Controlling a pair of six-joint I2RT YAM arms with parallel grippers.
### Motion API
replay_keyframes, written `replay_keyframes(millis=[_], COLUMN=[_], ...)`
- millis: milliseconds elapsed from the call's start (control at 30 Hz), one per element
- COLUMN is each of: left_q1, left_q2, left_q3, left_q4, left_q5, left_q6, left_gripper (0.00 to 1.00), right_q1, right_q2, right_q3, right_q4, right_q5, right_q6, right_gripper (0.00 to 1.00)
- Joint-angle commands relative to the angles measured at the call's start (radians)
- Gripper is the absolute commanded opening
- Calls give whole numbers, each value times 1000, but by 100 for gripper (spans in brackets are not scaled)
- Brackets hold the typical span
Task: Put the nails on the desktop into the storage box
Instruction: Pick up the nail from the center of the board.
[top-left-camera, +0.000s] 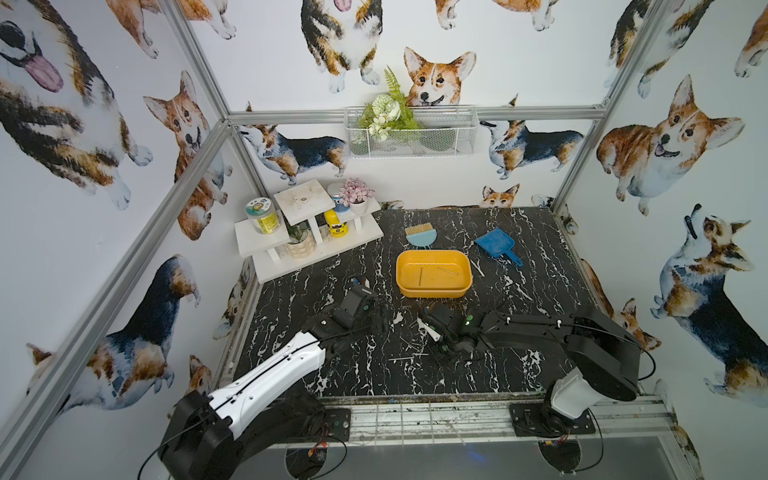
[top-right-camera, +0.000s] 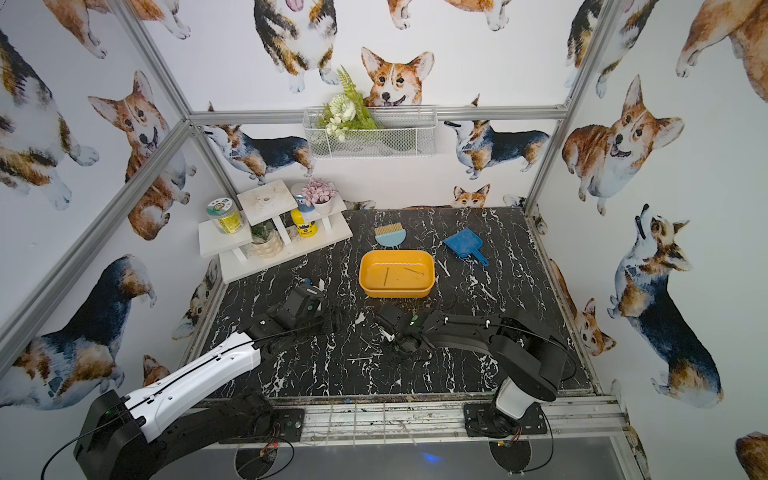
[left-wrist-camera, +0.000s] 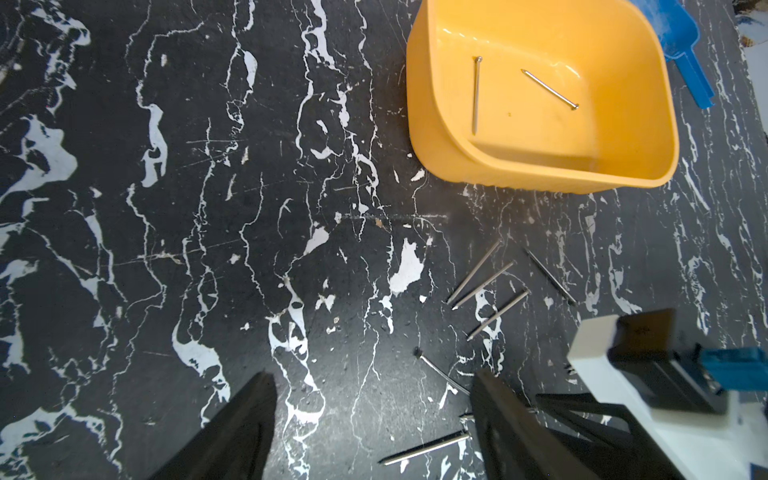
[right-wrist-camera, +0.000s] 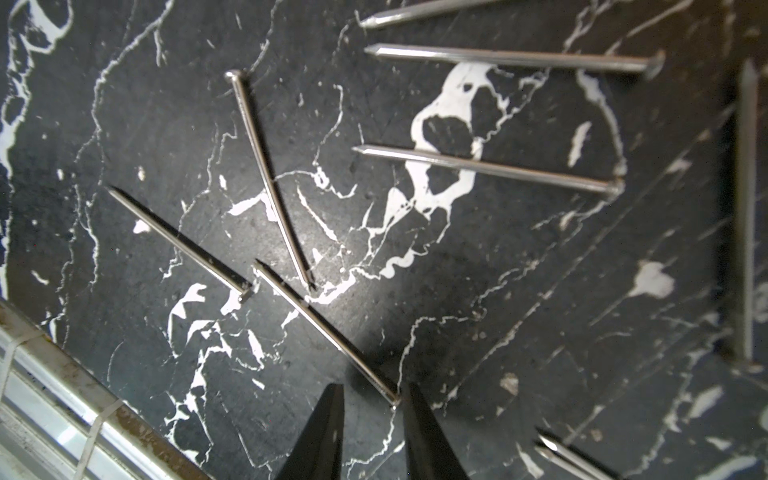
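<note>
— So, what's the left gripper (left-wrist-camera: 372, 376) doing?

— Hanging over the desktop (top-left-camera: 374, 374), fingers wide apart, holding nothing. The loose nails (left-wrist-camera: 482, 282) lie just to its right.

— And the right gripper (right-wrist-camera: 372, 388)?

— Down low, right over that pile. It's the closer one. Its fingers stand narrow, with a small gap between them. One nail (right-wrist-camera: 324, 332) has its head end in that gap, close by one finger. The rest of it sticks out ahead of the fingers, a bit slanted, flat on the desktop.

— Is it pinched?

— Not that I can see. I think the squeeze comes next, and it has to catch that head end.

— Where does it go then?

— The storage box (top-left-camera: 432, 291) sits on the far side of both grippers, close by. Two nails (left-wrist-camera: 476, 95) lie in it already.
</note>
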Motion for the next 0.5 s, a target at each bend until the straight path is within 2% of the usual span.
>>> replay_keyframes(millis=[0, 467], left_q1=[4, 15], left_q2=[-7, -5], left_q3=[-6, -11], left_q4=[-3, 8], left_q5=[0, 11], left_q6=[5, 10], left_gripper=[79, 80], right_q1=[0, 3], right_q2=[7, -5], right_q3=[11, -18], right_q4=[-19, -22], right_q5=[16, -13], right_q6=[6, -12], right_gripper=[29, 29])
